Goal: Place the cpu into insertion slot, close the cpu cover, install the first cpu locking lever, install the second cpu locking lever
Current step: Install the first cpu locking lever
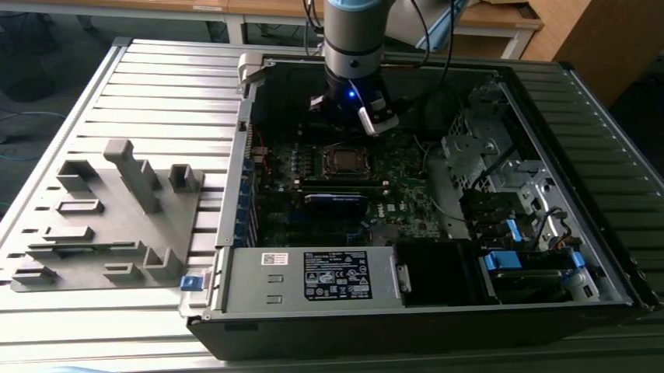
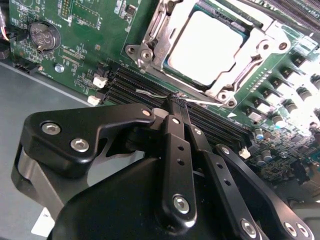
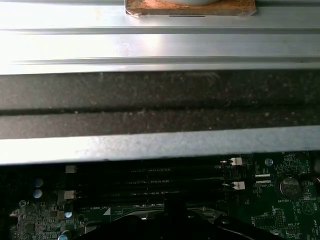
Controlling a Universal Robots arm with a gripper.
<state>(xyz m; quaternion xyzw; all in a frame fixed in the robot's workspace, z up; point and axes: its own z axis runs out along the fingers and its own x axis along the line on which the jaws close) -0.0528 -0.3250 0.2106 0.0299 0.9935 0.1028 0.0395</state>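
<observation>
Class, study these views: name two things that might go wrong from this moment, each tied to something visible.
1. The gripper, fingertips closed, sits close to the memory slots; a sideways slip might scrape them.
2. A thin metal rod runs by the fingertips; if it slips free, the cpu cover over the cpu may not be clamped.

"BATTERY" is legible beside the coin cell in the first wrist view. A black-and-white label (image 1: 337, 276) and a small white sticker (image 1: 274, 259) sit on the metal box (image 1: 260, 289), lower centre of the exterior view, their print too fine to read.
</observation>
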